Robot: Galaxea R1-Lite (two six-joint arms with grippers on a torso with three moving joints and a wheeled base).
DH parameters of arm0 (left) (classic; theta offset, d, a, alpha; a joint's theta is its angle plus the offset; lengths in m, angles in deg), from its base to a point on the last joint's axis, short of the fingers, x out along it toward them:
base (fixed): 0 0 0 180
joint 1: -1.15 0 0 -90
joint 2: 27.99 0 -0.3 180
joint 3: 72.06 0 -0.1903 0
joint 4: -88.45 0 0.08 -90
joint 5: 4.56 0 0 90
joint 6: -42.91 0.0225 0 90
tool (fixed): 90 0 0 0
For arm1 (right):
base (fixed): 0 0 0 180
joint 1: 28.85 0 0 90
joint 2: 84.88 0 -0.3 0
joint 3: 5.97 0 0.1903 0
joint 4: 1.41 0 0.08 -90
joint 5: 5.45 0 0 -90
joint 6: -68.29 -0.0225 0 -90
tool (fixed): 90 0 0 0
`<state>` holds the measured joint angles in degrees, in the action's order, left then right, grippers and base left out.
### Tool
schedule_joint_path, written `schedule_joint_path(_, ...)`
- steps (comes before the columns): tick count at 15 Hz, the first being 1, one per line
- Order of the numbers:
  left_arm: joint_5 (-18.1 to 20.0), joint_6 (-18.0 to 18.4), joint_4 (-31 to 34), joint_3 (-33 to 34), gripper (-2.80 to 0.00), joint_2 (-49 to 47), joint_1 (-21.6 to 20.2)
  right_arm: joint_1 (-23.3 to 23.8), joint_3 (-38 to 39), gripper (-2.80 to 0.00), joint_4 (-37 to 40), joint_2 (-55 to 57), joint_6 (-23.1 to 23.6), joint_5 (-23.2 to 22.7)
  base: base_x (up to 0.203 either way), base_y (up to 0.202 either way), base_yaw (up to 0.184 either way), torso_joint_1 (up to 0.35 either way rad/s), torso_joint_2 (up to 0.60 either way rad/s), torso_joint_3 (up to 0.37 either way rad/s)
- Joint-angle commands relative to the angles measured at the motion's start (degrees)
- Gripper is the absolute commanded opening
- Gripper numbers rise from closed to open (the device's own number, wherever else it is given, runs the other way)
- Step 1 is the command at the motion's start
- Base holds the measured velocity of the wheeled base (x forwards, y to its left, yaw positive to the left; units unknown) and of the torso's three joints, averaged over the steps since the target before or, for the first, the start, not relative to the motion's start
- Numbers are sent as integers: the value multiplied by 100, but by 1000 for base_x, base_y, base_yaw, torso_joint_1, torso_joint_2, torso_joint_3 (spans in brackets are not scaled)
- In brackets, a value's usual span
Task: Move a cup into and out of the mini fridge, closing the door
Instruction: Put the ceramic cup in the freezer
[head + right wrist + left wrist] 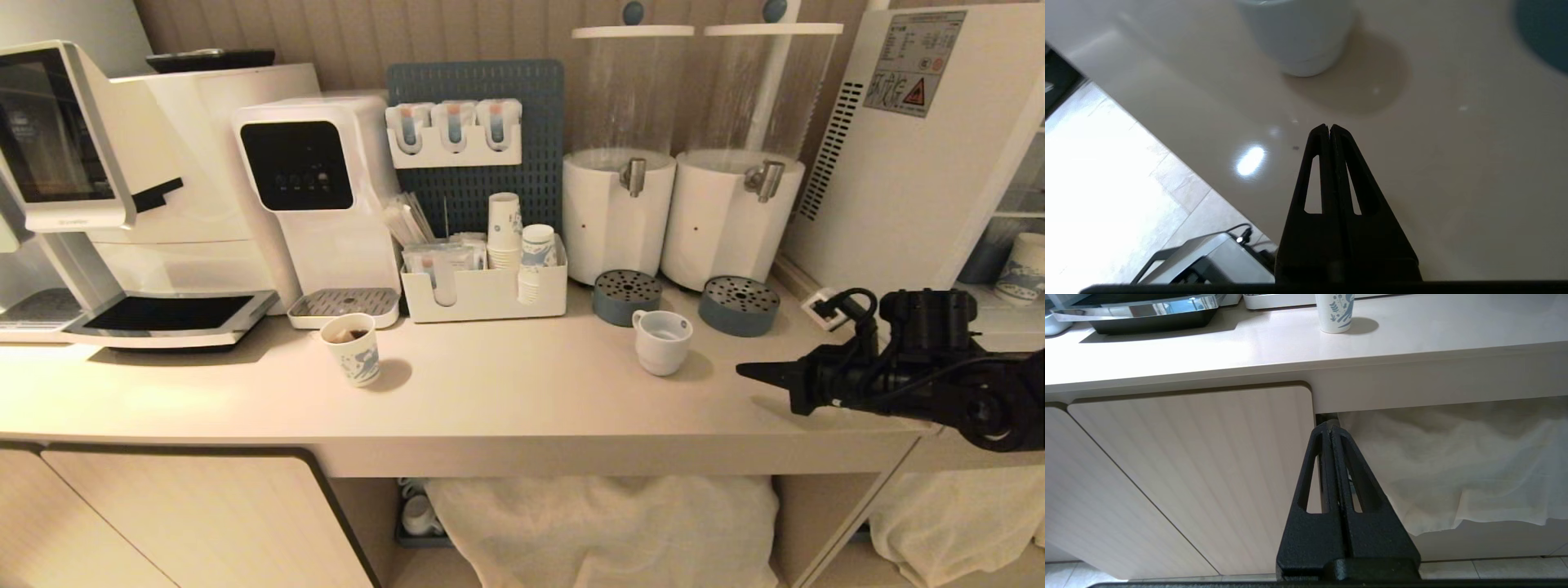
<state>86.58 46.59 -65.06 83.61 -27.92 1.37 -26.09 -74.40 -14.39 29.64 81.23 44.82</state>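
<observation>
White glazed squat cup (pixel 662 340) on smooth counter (pixel 506 392); right gripper (pixel 744 371) clenched, empty.

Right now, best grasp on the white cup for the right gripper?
Probably the rim and wall on the side away from the handle. The white cup stands upright and empty, handle at its rear left. The right gripper, shut, points at it from that side and must open first.

A pale worktop (pixel 506 392) is backed by a ribbed beige wall (pixel 367 33); a cabinet door (pixel 188 523) is seen lower left, white cloth (pixel 604 531) beneath.
</observation>
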Motion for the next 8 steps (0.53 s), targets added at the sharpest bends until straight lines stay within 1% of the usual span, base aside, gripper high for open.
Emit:
schedule_joint_path(1,0,-16,-5,0,-280,-7,-4,-131,-12,-280,-29,168,14,-118,0,0,0,0,0,0)
schedule_joint_path(5,0,-17,-5,0,-280,-7,-4,-244,0,-280,-30,211,0,-194,0,0,0,0,0,0)
schedule_joint_path(8,0,-17,-5,0,-280,-7,-4,-364,-2,-280,-30,203,-2,-341,0,0,0,0,0,0)
